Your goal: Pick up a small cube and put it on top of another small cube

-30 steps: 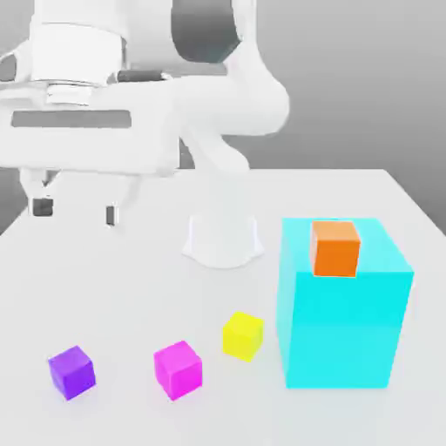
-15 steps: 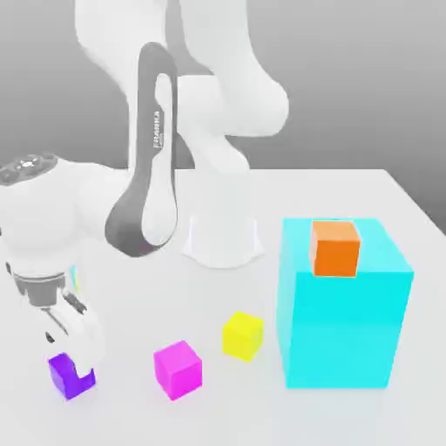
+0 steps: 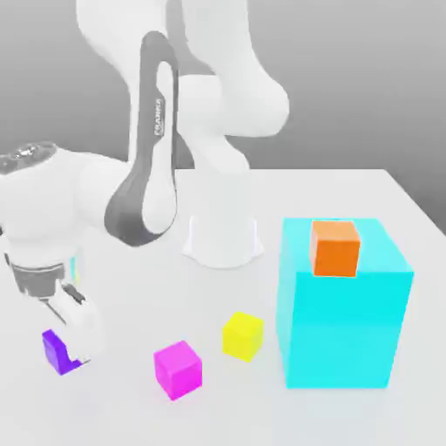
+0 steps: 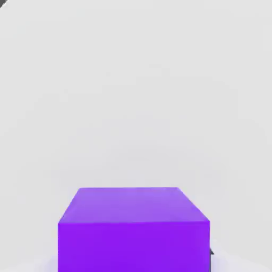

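While the magenta cube (image 3: 178, 369) sits nearest on the white table (image 3: 113, 418), the gripper (image 3: 66, 347) at the exterior view's left appears clamped on the purple cube (image 3: 56, 350), seemingly just above the surface. Farther back are the yellow cube (image 3: 242, 335) and the cyan block (image 3: 343, 322) bearing the orange cube (image 3: 335, 247).

Surface: a plain white table (image 3: 131, 418) fills the lower half of the exterior view, its far edge crossing the frame at about mid-height.
Backdrop: a bare grey wall (image 3: 366, 78) across the upper half, darker toward the lower right.
Light: soft and even, with faint shadows on the tabletop.
Hand view: the same white surface (image 4: 136, 79), unmarked.
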You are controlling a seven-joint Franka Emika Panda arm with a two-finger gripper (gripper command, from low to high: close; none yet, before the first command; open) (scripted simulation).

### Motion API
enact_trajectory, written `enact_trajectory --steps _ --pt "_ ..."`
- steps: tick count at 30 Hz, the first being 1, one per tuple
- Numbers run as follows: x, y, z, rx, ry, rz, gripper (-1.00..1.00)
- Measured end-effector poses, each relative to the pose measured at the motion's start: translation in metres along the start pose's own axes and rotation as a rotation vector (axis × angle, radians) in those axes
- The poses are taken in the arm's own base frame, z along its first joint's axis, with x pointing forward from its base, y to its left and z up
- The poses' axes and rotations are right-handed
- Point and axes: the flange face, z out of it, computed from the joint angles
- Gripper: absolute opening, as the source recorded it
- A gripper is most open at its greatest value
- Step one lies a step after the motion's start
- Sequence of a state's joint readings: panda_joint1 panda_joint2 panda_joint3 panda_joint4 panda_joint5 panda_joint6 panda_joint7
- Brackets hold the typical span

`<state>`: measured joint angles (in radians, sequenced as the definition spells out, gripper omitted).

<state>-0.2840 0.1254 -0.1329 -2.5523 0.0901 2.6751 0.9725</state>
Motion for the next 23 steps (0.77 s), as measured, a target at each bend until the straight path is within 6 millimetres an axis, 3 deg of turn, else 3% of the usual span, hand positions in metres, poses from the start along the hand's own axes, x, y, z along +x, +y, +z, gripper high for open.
enact_trajectory --steps 3,7,11,15,17,19,20,23 --pt "-0.075 -0.039 -0.043 0.007 -0.021 -0.223 -1.00" --pt "-0.152 -0.056 -0.103 0.009 -0.035 -0.457 -1.00" --pt "-0.236 -0.050 -0.163 0.002 -0.030 -0.700 -1.00" --pt "-0.319 -0.018 -0.219 -0.014 -0.003 -0.948 -1.00" --pt "-0.333 -0.010 -0.209 -0.018 0.004 -0.992 -1.00" --pt "-0.336 -0.008 -0.183 -0.019 0.006 -1.003 -1.00" --pt "-0.336 -0.007 -0.173 -0.019 0.006 -1.005 1.00" --pt "-0.336 -0.007 -0.173 -0.019 0.006 -1.005 1.00"
